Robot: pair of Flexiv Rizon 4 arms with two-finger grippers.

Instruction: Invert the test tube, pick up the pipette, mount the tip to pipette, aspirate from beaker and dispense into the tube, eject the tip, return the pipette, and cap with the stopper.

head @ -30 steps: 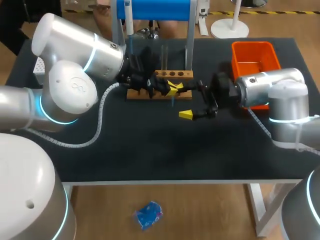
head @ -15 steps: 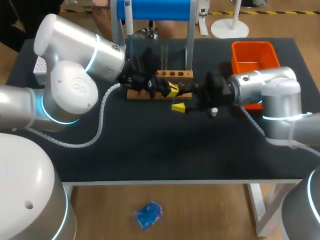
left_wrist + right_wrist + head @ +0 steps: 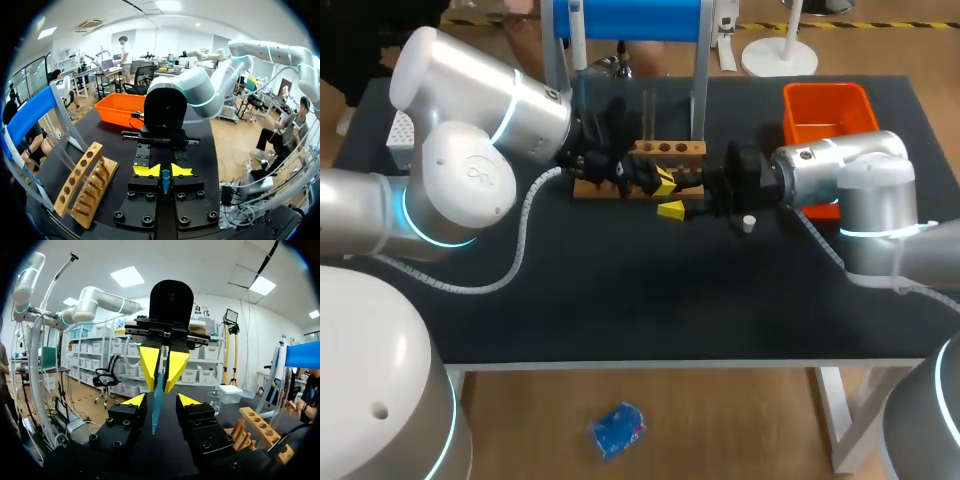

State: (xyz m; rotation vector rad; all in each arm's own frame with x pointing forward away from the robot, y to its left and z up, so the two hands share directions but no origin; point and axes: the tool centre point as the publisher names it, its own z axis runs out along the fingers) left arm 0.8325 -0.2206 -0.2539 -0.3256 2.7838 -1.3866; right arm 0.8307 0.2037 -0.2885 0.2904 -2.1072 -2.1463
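Right now the left claw (image 3: 165, 171) is closed on a blue tapered tube (image 3: 158, 390). Both of its yellow tips press the tube's thicker end from two sides. The rest of the tube sticks out past them towards the right claw (image 3: 160, 401) and narrows to a point.

The right claw faces the left claw head-on with its fingers spread. The thin end of the tube reaches into the space between those fingers. A gap shows on either side of it, so neither finger touches it.

In the head view the two claws meet well above the dark table (image 3: 620, 300). They are just in front of the wooden rack (image 3: 665, 150), which has a row of round holes in its top bar. In the left wrist view the rack lies close beside the left claw.

A small white stopper (image 3: 748, 222) rests on the table behind the right claw, under that arm's wrist and apart from the tube. The orange bin (image 3: 825, 115) stands further behind the right claw, alongside that arm.
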